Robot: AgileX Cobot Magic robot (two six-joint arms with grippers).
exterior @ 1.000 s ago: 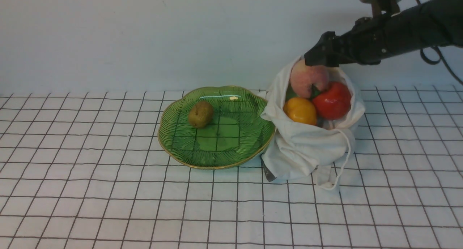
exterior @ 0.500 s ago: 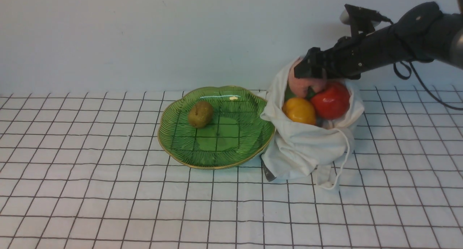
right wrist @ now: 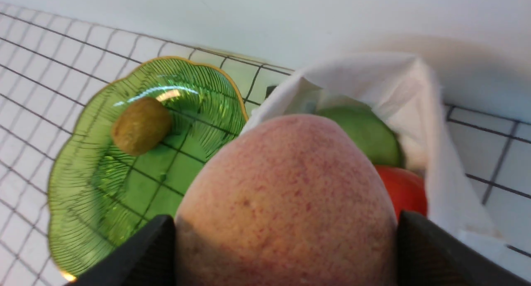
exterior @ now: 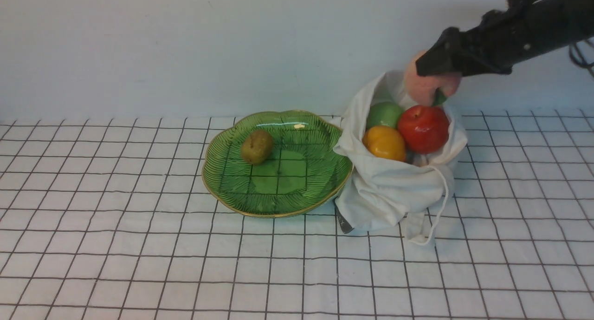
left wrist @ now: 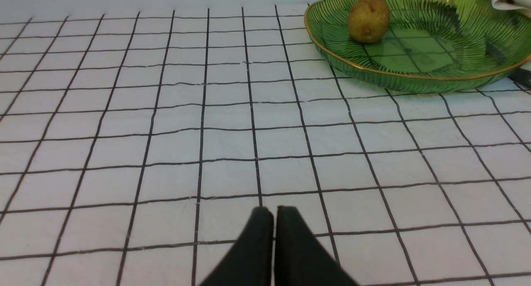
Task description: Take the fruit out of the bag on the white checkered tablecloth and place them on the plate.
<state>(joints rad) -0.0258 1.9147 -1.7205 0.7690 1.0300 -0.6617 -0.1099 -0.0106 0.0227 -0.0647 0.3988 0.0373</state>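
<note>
now right hand (exterior: 432, 68) gripping peach (exterior: 426, 88), above bag (exterior: 390, 190), left hand (left wrist: 274, 214) closed

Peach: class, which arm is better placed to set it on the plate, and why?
Right. Its jaws grip the peach above the bag, beside the plate. The left jaws are shut and empty over the tablecloth, short of the plate.
</note>
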